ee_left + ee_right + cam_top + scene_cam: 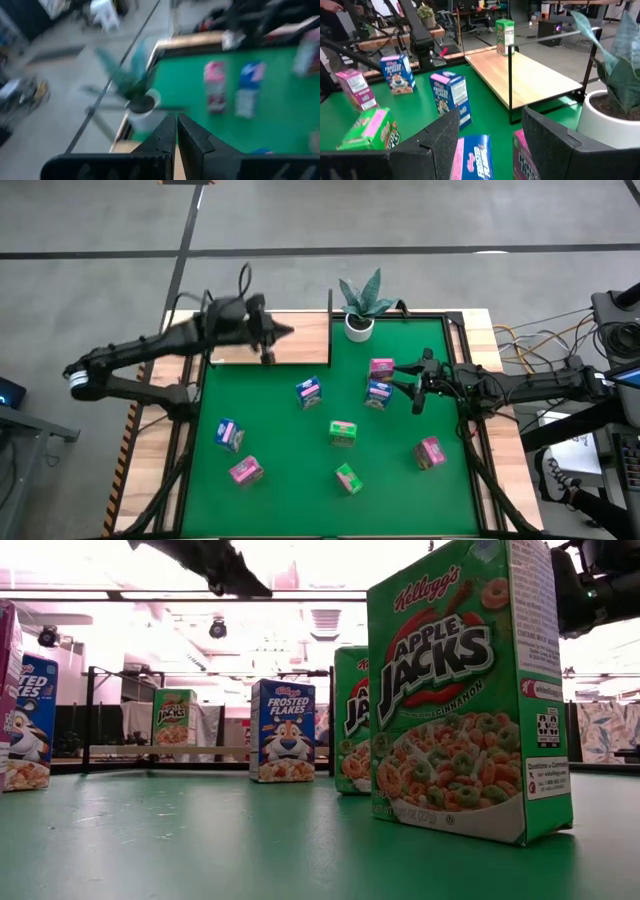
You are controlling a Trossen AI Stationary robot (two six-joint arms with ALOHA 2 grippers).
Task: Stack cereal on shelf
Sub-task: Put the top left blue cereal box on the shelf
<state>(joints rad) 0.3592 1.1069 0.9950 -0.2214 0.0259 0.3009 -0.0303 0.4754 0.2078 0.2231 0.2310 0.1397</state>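
Starting at the left: finding the left gripper (280, 333) hovering above the shelf (300, 345), a light-wood board with thin black posts at the table's back left corner. Showing its fingers (167, 132) pressed together in the left wrist view, gripping nothing.

Seeing one green Apple Jacks carton (505, 30) standing upright at the shelf's far corner in the right wrist view.

Moving right across the green table (280, 500): noting the front-left blue carton (229, 434) and the front-left pink carton (245, 470) lying near each other, well apart from the shelf. Passing a central blue Frosted Flakes carton (309, 391) just in front of the shelf's right end. Then finding a middle green carton (343, 433) and, nearer the front edge, a front green carton (348, 477).

Noting a potted plant (360, 320) standing in a white pot beside the shelf's right end.

Seeing a back pink carton (381, 367) and a right blue carton (378, 393) sitting just beside each other.

Finding the right gripper (413, 390) hanging just beside that pair, with fingers (445, 140) partly open, holding nothing; looking down past them onto the right blue carton's top in the right wrist view.

Ending with the far-right pink carton (430, 451) lying alone toward the front right.
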